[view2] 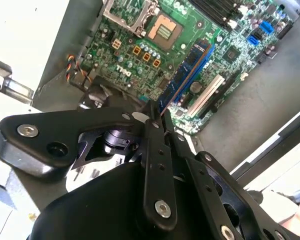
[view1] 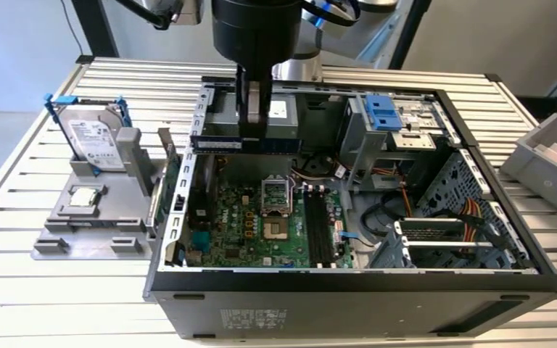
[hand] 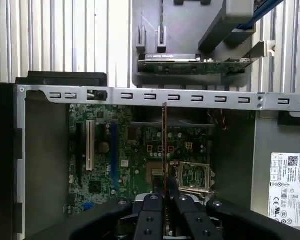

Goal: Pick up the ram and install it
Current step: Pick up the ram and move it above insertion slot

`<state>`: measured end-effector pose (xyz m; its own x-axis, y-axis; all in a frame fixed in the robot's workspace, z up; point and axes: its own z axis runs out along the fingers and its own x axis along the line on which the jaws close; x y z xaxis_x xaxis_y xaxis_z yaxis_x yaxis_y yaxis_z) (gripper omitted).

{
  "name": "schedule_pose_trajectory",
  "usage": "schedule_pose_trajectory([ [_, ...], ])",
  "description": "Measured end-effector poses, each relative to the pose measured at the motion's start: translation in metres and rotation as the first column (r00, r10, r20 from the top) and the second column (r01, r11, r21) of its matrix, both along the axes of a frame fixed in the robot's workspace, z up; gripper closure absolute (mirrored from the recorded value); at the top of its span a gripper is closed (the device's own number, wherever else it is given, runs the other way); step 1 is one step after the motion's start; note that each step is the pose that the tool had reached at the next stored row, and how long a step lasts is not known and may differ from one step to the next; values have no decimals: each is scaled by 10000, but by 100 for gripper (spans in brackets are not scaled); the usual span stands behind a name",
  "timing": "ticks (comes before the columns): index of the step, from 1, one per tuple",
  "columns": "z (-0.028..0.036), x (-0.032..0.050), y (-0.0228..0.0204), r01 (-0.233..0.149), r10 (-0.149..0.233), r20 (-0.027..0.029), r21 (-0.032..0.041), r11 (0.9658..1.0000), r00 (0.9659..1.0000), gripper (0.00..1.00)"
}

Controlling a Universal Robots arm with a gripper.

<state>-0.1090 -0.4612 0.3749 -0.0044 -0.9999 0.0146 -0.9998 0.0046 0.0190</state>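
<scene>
Slatted metal surface [view1: 56,290] carries an open PC case [view1: 356,308], lying on its side with the inside facing up. Black arm [view1: 254,29] comes down over the far part of the case.

Green motherboard [view1: 249,217] lies flat on the case floor, toward the case's side on the exterior view's left; it also shows in both wrist views [view2: 140,45] [hand: 130,150]. Black slots [view1: 319,225] sit on the motherboard, nothing seated in them.

Grey fixture [view1: 85,225] stands on the surface just outside the case, on the exterior view's left. Drive [view1: 95,138] in a blue frame stands upright in the fixture. Grey bin [view1: 535,156] sits well apart from the case, on the exterior view's right.

Ram [view1: 278,146] hangs in the air above the case's far end, over the far edge of the motherboard, apart from the board. It is held on edge, long side level, lying crosswise to the slots. It appears edge-on in the first wrist view [hand: 164,145] and as a bluish stick over the motherboard in the second wrist view [view2: 187,70].

Small square CPU [view1: 85,196] lies on the fixture, outside the case.

Gripper [view1: 252,130] pinches the ram near mid-length, fingers pressed on both flat faces; this shows in both wrist views [view2: 157,119] [hand: 165,197].
</scene>
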Motion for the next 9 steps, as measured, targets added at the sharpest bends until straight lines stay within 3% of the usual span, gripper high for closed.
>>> schedule_pose_trajectory([
  [9, -1, 187, 10, 204, -204, 0, -1, 9998, 9998, 100],
])
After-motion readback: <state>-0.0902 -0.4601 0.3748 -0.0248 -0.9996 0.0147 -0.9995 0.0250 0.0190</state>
